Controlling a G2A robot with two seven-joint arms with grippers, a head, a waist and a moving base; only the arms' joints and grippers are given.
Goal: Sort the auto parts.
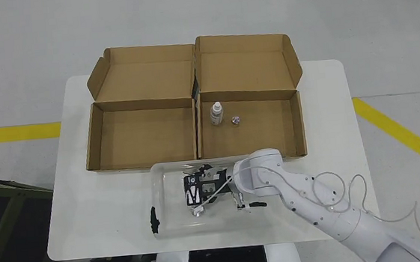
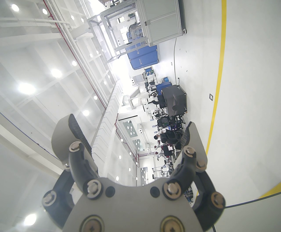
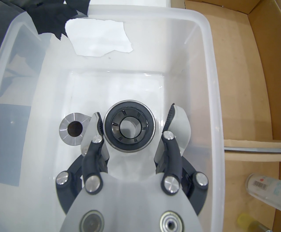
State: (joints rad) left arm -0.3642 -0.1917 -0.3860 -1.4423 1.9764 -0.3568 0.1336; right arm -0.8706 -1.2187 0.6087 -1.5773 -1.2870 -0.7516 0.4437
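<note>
A black ring-shaped bearing (image 3: 129, 125) with a metal rim lies flat on the floor of a clear plastic bin (image 3: 210, 66). My right gripper (image 3: 135, 111) is open, one finger on each side of the bearing; one pad sits close against its rim and the other stands a little off. Just outside the closer finger lies a small silver bushing (image 3: 73, 129) with a dark hole. From above, the right arm comes in from the lower right and its gripper (image 1: 195, 196) is down inside the bin (image 1: 162, 180). My left gripper (image 2: 131, 120) is open and holds nothing, pointing out into the room.
Two open cardboard boxes stand behind the bin, the left one (image 1: 139, 137) bare, the right one (image 1: 270, 129) holding a white bottle (image 1: 217, 114) and a small metal part (image 1: 234, 120). Black tape (image 3: 52, 13) and a torn white label (image 3: 98, 37) mark the bin's wall.
</note>
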